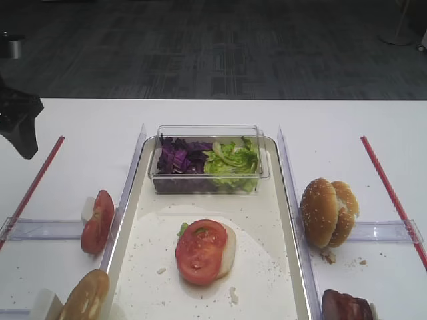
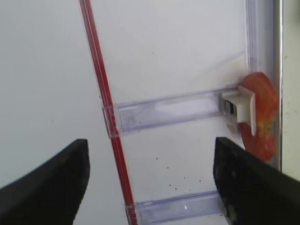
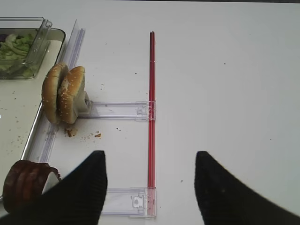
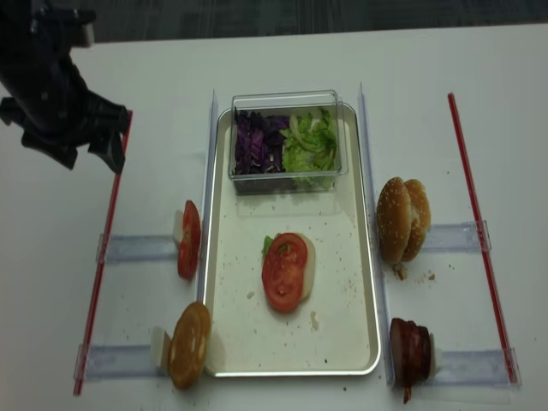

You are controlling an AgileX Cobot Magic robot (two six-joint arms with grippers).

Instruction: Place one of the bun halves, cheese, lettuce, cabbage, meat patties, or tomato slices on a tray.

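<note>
On the long cream-white tray a pale flat bun base lies under two bright red tomato slices, with a bit of green leaf under them. Spare ingredients stand upright in clear plastic holders on the white tabletop, probably so they are easy to pinch: sesame bun halves and a dark meat patty. The left gripper hangs empty with wide jaws, the right gripper too.
</note>
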